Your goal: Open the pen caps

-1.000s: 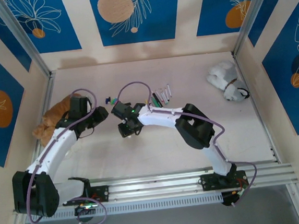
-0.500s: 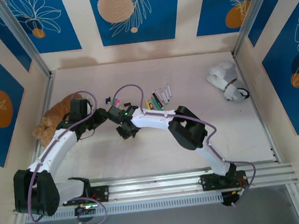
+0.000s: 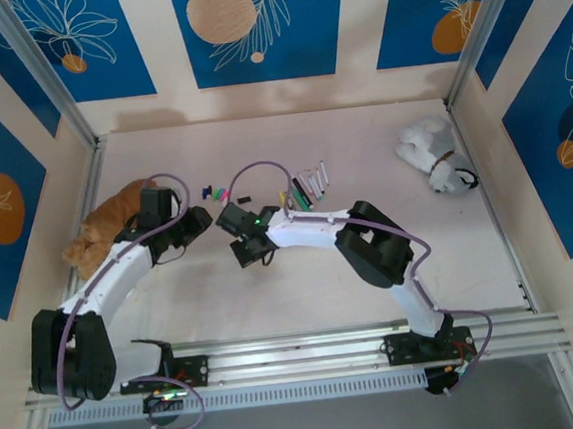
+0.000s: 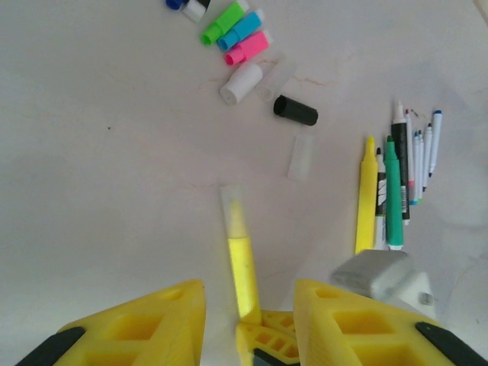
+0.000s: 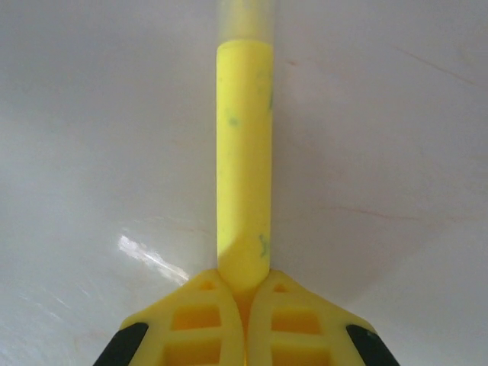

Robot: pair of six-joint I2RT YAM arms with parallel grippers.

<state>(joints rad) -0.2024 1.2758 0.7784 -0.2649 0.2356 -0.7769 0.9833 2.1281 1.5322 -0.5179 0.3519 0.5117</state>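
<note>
A yellow pen (image 5: 244,152) with a clear cap (image 4: 230,202) on its far end lies just above the table. My right gripper (image 5: 245,278) is shut on the pen's yellow end. My left gripper (image 4: 248,293) is open, its fingers (image 4: 152,320) standing apart on either side of the pen without touching it. Loose pen caps (image 4: 242,34) in green, blue, pink, white and black lie in a cluster beyond the pen, and also show from above as the pen caps (image 3: 214,193). In the top view the left gripper (image 3: 195,224) and right gripper (image 3: 246,250) are close together at mid-table.
A row of uncapped pens (image 4: 393,191) lies to the right, seen from above as pens (image 3: 309,184). An orange plush (image 3: 102,231) sits by the left arm. A white plush (image 3: 437,156) lies at the back right. Walls enclose the table.
My right gripper has closed onto the yellow pen. The right arm swung left towards the left gripper, then eased back a little. The left jaws narrowed slightly.
</note>
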